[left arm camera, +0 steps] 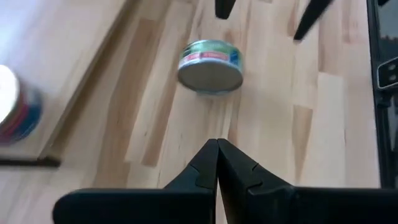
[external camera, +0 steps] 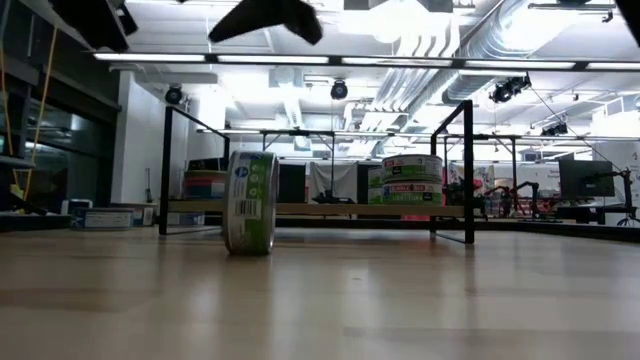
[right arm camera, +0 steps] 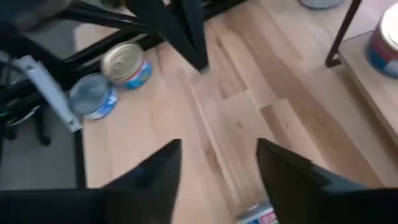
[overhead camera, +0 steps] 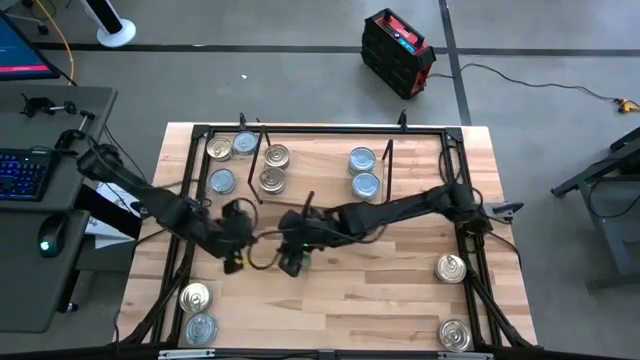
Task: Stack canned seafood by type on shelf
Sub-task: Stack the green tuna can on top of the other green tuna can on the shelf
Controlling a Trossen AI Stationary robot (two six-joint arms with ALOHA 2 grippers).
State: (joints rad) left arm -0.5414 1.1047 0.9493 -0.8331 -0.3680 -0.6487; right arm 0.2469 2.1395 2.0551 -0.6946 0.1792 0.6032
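Left gripper (overhead camera: pixel 236 262): fingers pressed together, holding nothing, hovering over bare tabletop (overhead camera: pixel 400 290) left of centre. Just beside it, the right gripper (overhead camera: pixel 291 262), fingers apart. A tin on edge (external camera: pixel 250 203) stands on its rim under it, touching neither finger. The left wrist view has it tipped, lid facing the camera; whether it is rolling cannot be told.

Going left to right: two loose tins (overhead camera: pixel 198 312) at the near-left corner, one gold lid, one silver-blue. On the shelf (overhead camera: pixel 310 165), tins on its left end (overhead camera: pixel 245 160) sit gold and silver mixed in loose pairs; further along, a stack of two (overhead camera: pixel 364 172), silver-blue on top. Two more tins (overhead camera: pixel 452 300) lie near the right edge.

Step in hand, as judged: a tin between pick-up and shelf, apparently loose rather than gripped. The next move calls for closing on its flat faces or laying it flat first; an edge-standing tin may roll away from a careless touch.

Labels: green band and white panel on the edge-standing tin, print too small to read.
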